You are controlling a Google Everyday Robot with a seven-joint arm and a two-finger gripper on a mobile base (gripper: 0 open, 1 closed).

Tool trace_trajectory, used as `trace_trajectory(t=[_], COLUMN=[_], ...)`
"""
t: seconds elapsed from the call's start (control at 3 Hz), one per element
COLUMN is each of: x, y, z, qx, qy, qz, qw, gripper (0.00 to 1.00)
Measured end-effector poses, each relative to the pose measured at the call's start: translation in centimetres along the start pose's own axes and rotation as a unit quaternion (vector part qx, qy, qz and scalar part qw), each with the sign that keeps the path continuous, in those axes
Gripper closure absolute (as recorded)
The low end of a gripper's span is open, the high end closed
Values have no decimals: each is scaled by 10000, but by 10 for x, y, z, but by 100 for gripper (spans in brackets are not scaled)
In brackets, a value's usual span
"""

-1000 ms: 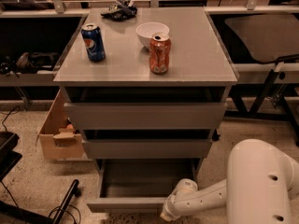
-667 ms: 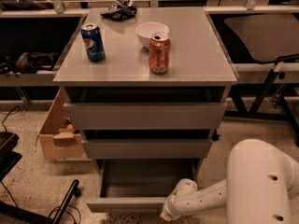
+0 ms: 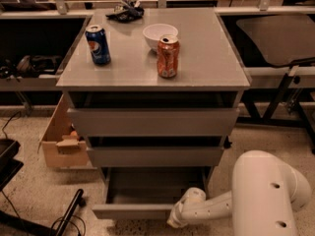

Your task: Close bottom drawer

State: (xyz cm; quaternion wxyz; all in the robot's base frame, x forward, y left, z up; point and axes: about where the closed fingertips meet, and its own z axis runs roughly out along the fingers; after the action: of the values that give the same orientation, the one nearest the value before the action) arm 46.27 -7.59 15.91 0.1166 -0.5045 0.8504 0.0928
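The bottom drawer (image 3: 132, 210) is the lowest and narrowest of three grey drawers in the cabinet; it stands pulled out, its flat front near the floor and its shallow tray (image 3: 152, 191) open to view. My white arm reaches in from the lower right. My gripper (image 3: 173, 222) is at the right end of the drawer front, low by the floor, mostly hidden behind the wrist. The mid-width drawer front (image 3: 155, 156) and the widest drawer front (image 3: 152, 122) sit above it.
On the cabinet top (image 3: 216, 58) stand a blue Pepsi can (image 3: 98, 44), an orange can (image 3: 168, 56), a white bowl (image 3: 160, 34) and a dark object (image 3: 125, 13). A cardboard box (image 3: 59, 141) is on the floor at left. A black stand (image 3: 66, 215) lies lower left.
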Motion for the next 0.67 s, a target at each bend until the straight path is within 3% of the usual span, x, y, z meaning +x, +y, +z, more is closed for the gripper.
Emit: trace_trajectory(t=[0.33,0.67], x=[0,-14], y=[1,-43], z=[0,2], qx=[0,386], qy=[0,-84], qz=[0,-190], qw=[10000,9990], gripper=[100,100])
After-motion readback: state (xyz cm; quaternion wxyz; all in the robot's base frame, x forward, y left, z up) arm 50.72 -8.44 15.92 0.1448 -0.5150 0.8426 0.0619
